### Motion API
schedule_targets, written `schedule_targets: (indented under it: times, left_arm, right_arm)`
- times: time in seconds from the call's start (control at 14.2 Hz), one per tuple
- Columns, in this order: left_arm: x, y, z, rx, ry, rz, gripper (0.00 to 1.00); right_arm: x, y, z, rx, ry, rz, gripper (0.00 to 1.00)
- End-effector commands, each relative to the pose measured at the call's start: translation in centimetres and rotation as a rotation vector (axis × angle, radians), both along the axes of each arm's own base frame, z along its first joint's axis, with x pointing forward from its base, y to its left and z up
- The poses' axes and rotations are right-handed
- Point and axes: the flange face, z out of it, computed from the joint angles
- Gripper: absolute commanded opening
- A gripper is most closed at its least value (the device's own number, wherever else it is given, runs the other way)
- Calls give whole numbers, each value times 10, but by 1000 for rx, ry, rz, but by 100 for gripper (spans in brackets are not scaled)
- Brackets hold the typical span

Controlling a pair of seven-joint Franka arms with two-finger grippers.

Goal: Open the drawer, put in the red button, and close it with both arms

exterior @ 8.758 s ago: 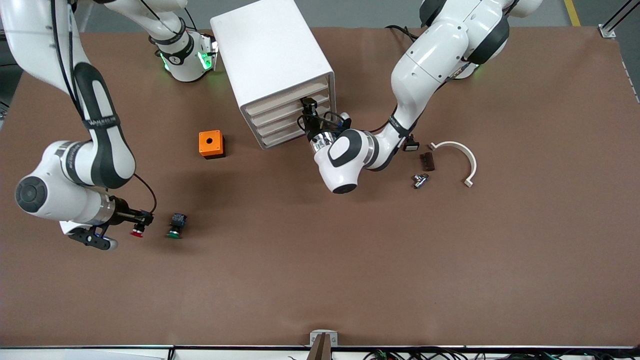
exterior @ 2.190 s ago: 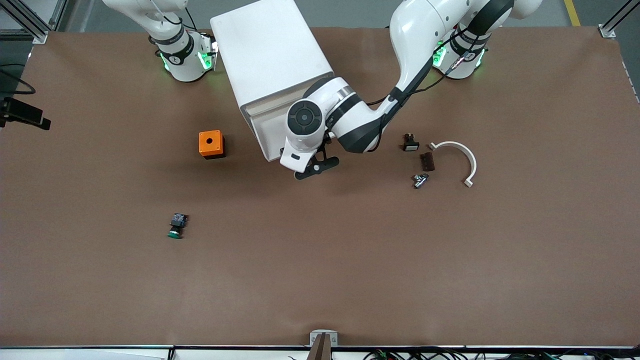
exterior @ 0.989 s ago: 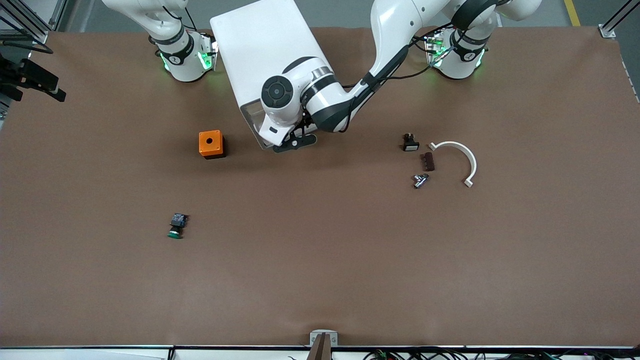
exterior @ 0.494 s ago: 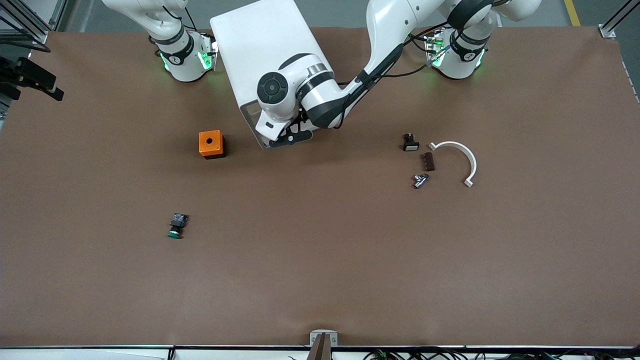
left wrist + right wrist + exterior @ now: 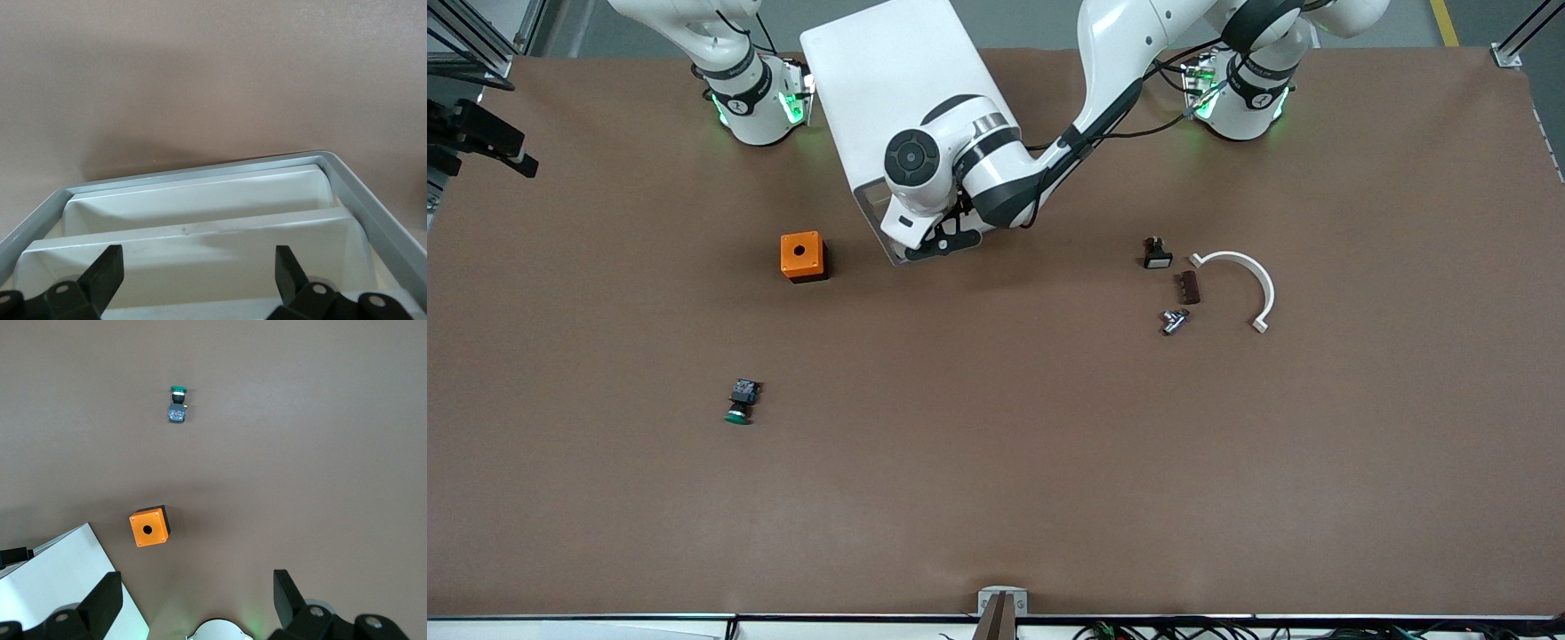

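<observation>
Two arms share the table: the left gripper (image 5: pixel 193 277), fingers (image 5: pixel 100 277) spread wide and holding nothing, hangs at the cabinet (image 5: pixel 903 98) front over its drawer (image 5: pixel 193 230) fronts, while the right gripper (image 5: pixel 197 603), equally spread and empty, waits high over its own base end. Smaller things lie apart: an orange box (image 5: pixel 802 256), then a green-capped button (image 5: pixel 740 402). No red button or readable writing shows.
</observation>
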Motion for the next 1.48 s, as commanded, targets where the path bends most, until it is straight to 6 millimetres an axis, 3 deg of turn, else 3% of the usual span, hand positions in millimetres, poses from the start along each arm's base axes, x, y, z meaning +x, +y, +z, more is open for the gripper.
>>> schedule_targets:
  times: [0.0,0.14,0.35,0.71,1.13,1.27,1.41]
  left_arm:
    - [-7,-4,3,-15,25,8,100]
    - [5,2,7,-19,19,25,100]
    - [54,31,20,-33,3,101,100]
    - [131,93,59,-67,-40,237,100]
    - [183,158,100,-67,-64,338,100]
    - [196,184,121,-62,-68,353,99]
    - [206,217,159,-63,-82,321,99]
  right_arm:
    - [-7,-1,5,2,-9,-13,100]
    - [-6,-1,4,2,-8,-11,100]
    - [-7,-1,2,-12,9,-9,100]
    - [-7,2,1,-39,17,2,100]
    - [-7,4,0,-38,22,7,100]
    - [-8,4,0,-38,23,5,100]
    - [-8,4,0,-37,23,5,100]
